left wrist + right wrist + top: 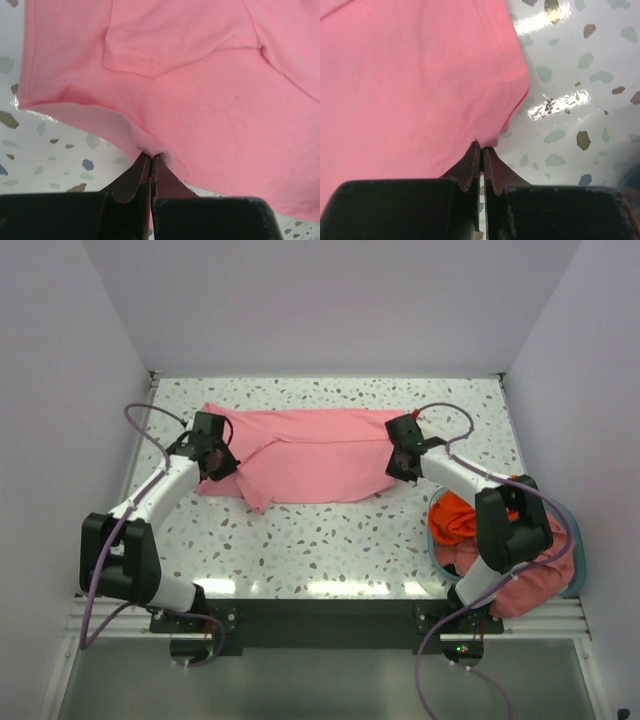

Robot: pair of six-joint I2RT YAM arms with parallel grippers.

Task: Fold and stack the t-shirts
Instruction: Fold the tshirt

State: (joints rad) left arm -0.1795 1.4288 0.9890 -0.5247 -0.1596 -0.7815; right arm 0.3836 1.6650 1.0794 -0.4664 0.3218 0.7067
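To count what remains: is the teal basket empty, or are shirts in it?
Not empty: the teal basket holds an orange-red t-shirt and a salmon-pink t-shirt, both crumpled.

Overhead camera looking down, wrist cameras close, sharing pink t-shirt [310, 455]

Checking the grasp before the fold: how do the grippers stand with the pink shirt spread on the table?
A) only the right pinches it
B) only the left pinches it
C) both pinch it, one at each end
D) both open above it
C: the left gripper and the right gripper are each shut on an edge of the light pink t-shirt, at opposite ends.
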